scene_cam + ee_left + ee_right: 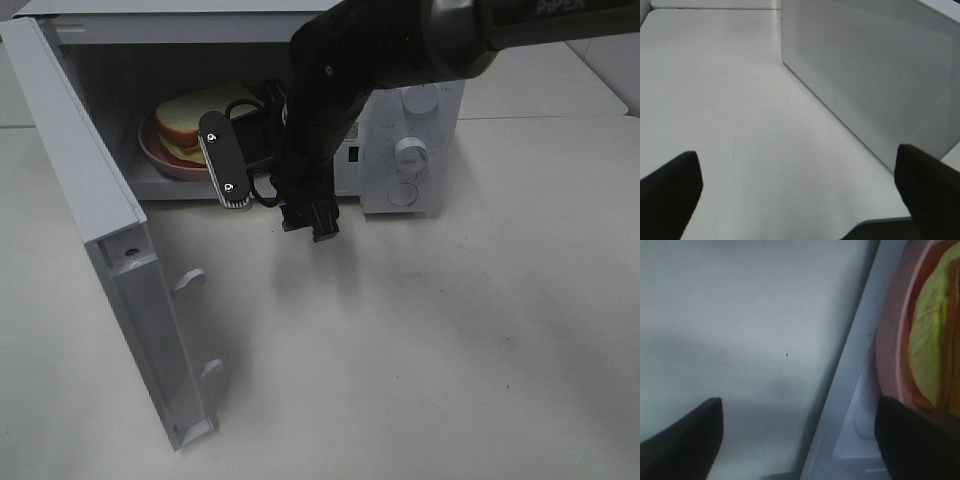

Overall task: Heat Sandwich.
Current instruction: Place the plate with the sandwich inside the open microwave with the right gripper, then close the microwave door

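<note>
The sandwich [195, 110] lies on a round pink plate [160, 158] inside the open microwave [420, 60]. My right gripper [240, 165] is at the mouth of the cavity, just in front of the plate, open and empty. In the right wrist view the right gripper [799, 410] straddles the microwave's front sill, with the plate [892, 340] and the sandwich's yellow-green filling [927, 335] beside one finger. My left gripper [797, 165] is open and empty above the table, beside the perforated outer face of the microwave's open door. The left arm is out of the exterior view.
The microwave door [100, 200] stands swung open toward the front left, its latch hooks [190, 282] sticking out to the right. The control knobs [410, 152] are on the right of the microwave front. The white table [450, 350] spreads in front.
</note>
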Robot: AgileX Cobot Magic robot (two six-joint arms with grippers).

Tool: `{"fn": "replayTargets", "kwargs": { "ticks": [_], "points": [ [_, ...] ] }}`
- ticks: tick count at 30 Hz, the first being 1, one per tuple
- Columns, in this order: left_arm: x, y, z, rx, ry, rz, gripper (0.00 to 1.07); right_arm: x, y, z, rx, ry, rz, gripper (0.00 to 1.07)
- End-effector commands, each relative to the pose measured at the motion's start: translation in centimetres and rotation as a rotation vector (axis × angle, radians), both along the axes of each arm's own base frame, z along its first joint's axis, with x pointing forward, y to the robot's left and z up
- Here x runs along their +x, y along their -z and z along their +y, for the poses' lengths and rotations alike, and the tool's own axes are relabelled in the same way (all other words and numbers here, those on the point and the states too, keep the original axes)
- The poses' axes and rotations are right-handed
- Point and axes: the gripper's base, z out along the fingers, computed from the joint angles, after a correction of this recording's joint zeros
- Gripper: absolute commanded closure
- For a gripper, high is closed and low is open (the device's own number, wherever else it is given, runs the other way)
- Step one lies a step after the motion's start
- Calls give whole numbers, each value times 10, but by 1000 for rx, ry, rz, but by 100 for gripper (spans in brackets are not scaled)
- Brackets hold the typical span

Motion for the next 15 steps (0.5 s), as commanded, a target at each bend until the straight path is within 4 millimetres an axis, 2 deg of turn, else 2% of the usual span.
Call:
{"fn": "replayTargets", "kwargs": {
  "ticks": [1,9,15],
  "points": [
    [-2,0,0,-5,4,-24,9,-14,-13,-11,4,-6,-6,31],
    [-2,0,0,-5,4,-24,9,-36,-23,-29,3,12,14,31],
    [-2,0,0,-5,4,-24,9,-61,-34,-50,67,161,61,31]
  ]
}}
